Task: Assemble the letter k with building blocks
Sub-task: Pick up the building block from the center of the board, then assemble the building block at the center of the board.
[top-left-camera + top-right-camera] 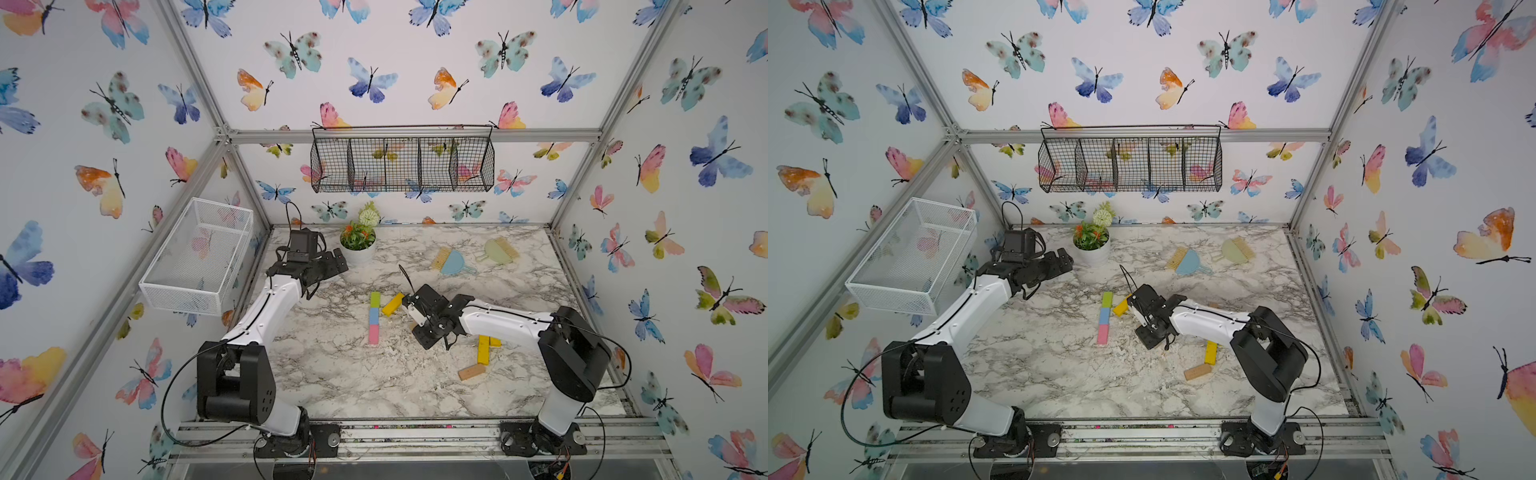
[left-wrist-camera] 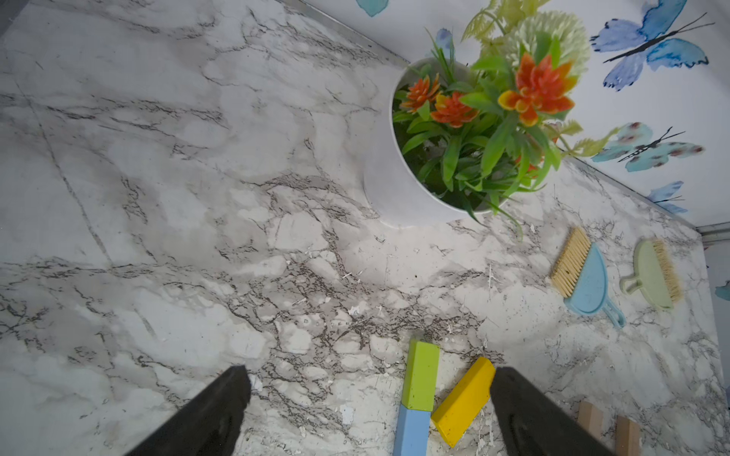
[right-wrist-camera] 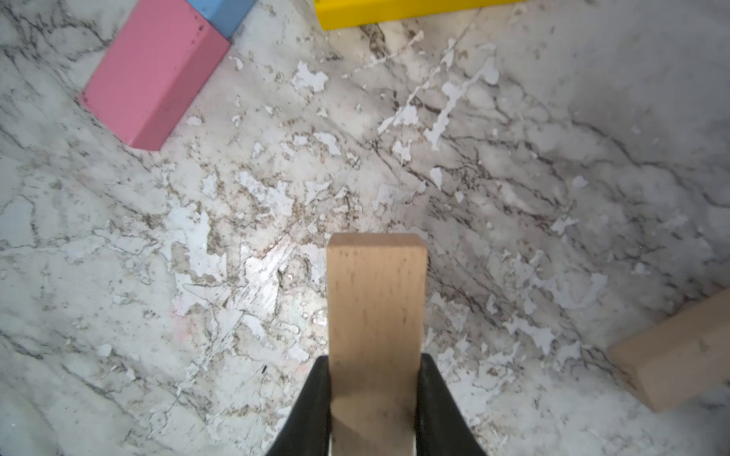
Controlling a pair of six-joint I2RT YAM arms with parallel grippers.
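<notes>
— 1 tan wood block (image 3: pixel 377 308) clenched in right gripper (image 3: pixel 375 359), long axis along the fingers (image 3: pixel 312 406). Goes where?
— Likely by pink block (image 1: pixel 374 334), near on its left. Left gripper (image 2: pixel 369 373) spread, empty, by flowerpot (image 2: pixel 379 185).

block row (image 1: pixel 374 318) centre of table (image 1: pixel 332 382) | slanted block (image 1: pixel 392 304) just right | plant pot (image 1: pixel 358 253) behind | loose blocks (image 1: pixel 483 349) right-front

A potted plant (image 1: pixel 357 243), blue brush (image 1: pixel 453 262) and green brush (image 1: pixel 498 251) sit on marble tabletop (image 1: pixel 332 374).

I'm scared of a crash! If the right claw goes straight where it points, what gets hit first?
Probably the bare marble table, its held wooden block touching first; the yellow block lies beyond.
</notes>
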